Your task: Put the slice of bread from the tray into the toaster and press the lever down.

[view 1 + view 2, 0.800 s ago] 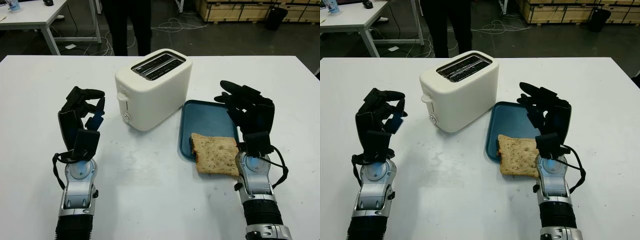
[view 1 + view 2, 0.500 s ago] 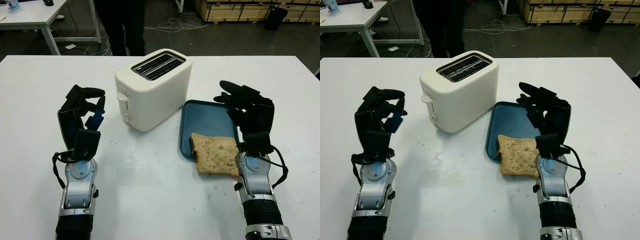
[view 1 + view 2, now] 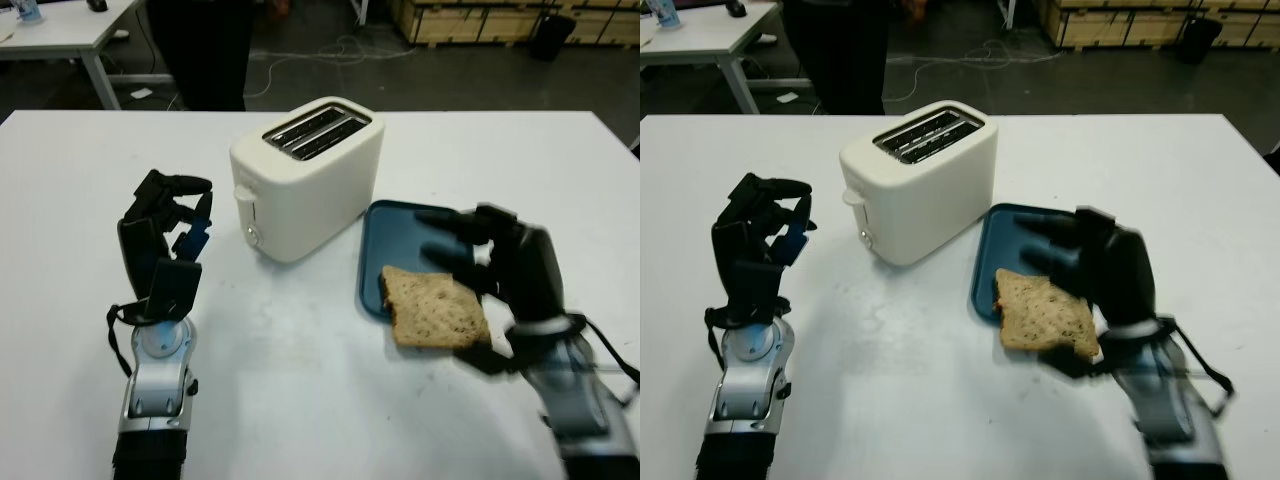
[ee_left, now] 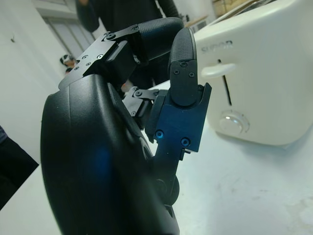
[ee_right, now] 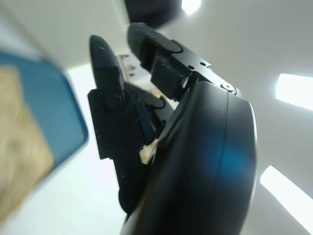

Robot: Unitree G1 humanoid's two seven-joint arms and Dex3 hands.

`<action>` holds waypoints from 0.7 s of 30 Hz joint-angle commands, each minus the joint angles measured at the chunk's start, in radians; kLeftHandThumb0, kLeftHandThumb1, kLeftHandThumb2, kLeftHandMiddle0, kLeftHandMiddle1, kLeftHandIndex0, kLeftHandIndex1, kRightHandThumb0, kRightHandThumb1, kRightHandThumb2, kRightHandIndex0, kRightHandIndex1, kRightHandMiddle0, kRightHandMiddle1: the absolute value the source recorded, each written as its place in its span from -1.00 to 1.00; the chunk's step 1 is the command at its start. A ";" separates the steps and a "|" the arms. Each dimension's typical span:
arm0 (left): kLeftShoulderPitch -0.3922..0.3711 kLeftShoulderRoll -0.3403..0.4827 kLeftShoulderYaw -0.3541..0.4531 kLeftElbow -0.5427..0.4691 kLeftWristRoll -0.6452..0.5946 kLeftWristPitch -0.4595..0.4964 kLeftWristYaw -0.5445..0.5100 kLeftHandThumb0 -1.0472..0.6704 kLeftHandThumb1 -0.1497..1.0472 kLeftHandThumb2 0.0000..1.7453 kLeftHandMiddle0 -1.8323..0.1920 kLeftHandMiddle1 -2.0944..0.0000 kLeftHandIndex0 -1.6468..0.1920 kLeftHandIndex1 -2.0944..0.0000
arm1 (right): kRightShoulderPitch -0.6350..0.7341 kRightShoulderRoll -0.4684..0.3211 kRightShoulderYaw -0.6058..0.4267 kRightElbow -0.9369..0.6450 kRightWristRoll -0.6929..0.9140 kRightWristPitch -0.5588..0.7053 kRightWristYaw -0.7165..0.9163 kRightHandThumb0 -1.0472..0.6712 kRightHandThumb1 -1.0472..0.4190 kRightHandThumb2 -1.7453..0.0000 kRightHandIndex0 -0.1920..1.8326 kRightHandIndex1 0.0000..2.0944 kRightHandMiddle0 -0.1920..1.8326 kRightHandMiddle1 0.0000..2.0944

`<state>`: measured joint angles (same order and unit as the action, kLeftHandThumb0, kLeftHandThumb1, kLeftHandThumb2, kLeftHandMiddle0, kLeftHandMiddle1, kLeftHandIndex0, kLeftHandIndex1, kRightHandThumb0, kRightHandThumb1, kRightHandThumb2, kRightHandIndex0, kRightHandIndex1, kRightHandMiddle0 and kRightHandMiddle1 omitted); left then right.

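Observation:
A white two-slot toaster (image 3: 310, 175) stands mid-table, with its lever (image 3: 243, 193) raised on the side facing my left hand. The bread slice (image 3: 432, 308) lies half on the blue tray (image 3: 400, 225), hanging over the tray's near edge. My right hand (image 3: 450, 240) is open and leans in over the bread's right edge, its fingers reaching above the tray. My left hand (image 3: 170, 210) is held up left of the toaster, fingers curled on nothing. The left wrist view shows the lever (image 4: 220, 70) and a knob (image 4: 234, 121) close by.
A person in dark clothes (image 3: 200, 50) stands beyond the far table edge. Behind are another white table (image 3: 60, 30), floor cables and wooden crates (image 3: 480, 20). Bare white tabletop lies between my arms.
My right hand has swung left and tipped down over the bread's right side, blurred by motion. The person behind has stepped left. My left hand has stayed put.

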<state>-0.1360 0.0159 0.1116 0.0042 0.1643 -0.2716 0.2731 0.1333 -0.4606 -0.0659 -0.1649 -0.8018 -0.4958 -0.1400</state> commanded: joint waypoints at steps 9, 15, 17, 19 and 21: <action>-0.015 0.006 -0.003 -0.016 0.006 0.012 -0.003 -0.33 0.79 -0.68 0.15 -0.55 0.12 -0.17 | 0.139 -0.057 0.082 -0.057 -0.280 0.147 -0.023 -0.76 -0.74 0.98 -0.68 -1.00 -0.62 -1.00; -0.012 0.009 0.005 -0.012 -0.006 0.005 -0.009 -0.33 0.79 -0.68 0.14 -0.54 0.11 -0.16 | 0.136 -0.075 0.140 -0.002 -0.366 0.217 -0.069 -0.84 -0.77 0.99 -0.81 -1.00 -0.73 -1.00; -0.012 0.008 0.005 -0.012 -0.004 0.006 -0.008 -0.33 0.79 -0.68 0.14 -0.54 0.11 -0.16 | 0.133 -0.081 0.155 0.008 -0.388 0.245 -0.077 -0.86 -0.78 0.99 -0.81 -1.00 -0.74 -1.00; -0.012 0.009 0.004 -0.010 0.002 0.003 -0.006 -0.33 0.79 -0.68 0.14 -0.54 0.11 -0.16 | 0.135 -0.089 0.165 -0.005 -0.385 0.272 -0.043 -0.86 -0.79 0.99 -0.81 -1.00 -0.76 -1.00; -0.011 0.007 0.004 -0.011 0.001 0.004 -0.005 -0.33 0.79 -0.68 0.14 -0.54 0.11 -0.16 | 0.137 -0.095 0.176 -0.020 -0.387 0.299 -0.018 -0.86 -0.79 0.99 -0.81 -1.00 -0.78 -1.00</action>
<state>-0.1377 0.0172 0.1126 0.0033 0.1631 -0.2669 0.2663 0.2688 -0.5419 0.0953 -0.1855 -1.1658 -0.2250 -0.1844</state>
